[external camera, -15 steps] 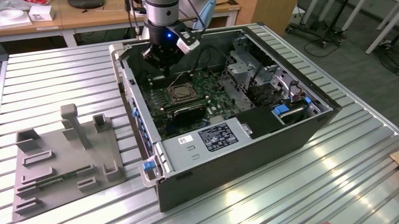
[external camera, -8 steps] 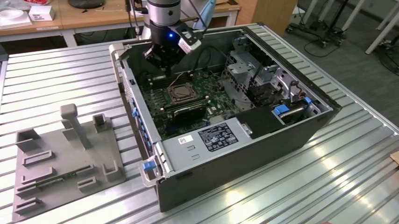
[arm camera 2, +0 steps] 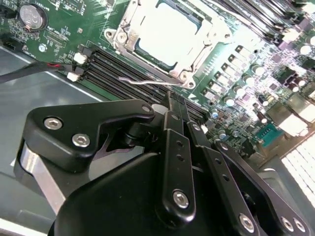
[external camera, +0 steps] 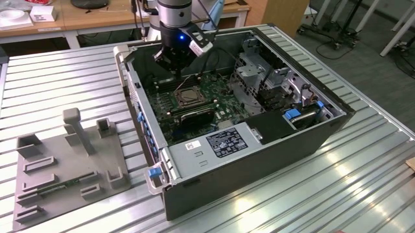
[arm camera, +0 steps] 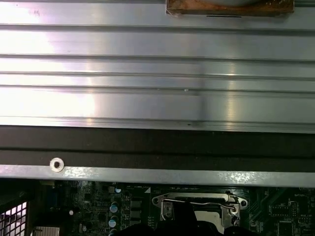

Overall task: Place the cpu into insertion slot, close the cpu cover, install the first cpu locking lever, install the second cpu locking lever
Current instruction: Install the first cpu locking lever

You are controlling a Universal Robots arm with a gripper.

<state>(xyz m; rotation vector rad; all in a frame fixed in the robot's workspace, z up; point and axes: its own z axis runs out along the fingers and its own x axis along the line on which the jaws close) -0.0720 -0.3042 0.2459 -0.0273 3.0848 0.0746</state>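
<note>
Open room above insertion slot (external camera: 188, 97); drive cage (external camera: 255, 73) close beside.

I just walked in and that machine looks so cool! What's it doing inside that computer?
A robot arm has its gripper reaching down into an open computer case, just above the green board. The small square chip already sits in place, with the metal frame lying down around it. The gripper, shut, hovers next to a thin wire lever beside that frame.

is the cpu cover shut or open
Shut: the cpu cover lies flat on the socket, framing the cpu.
</note>
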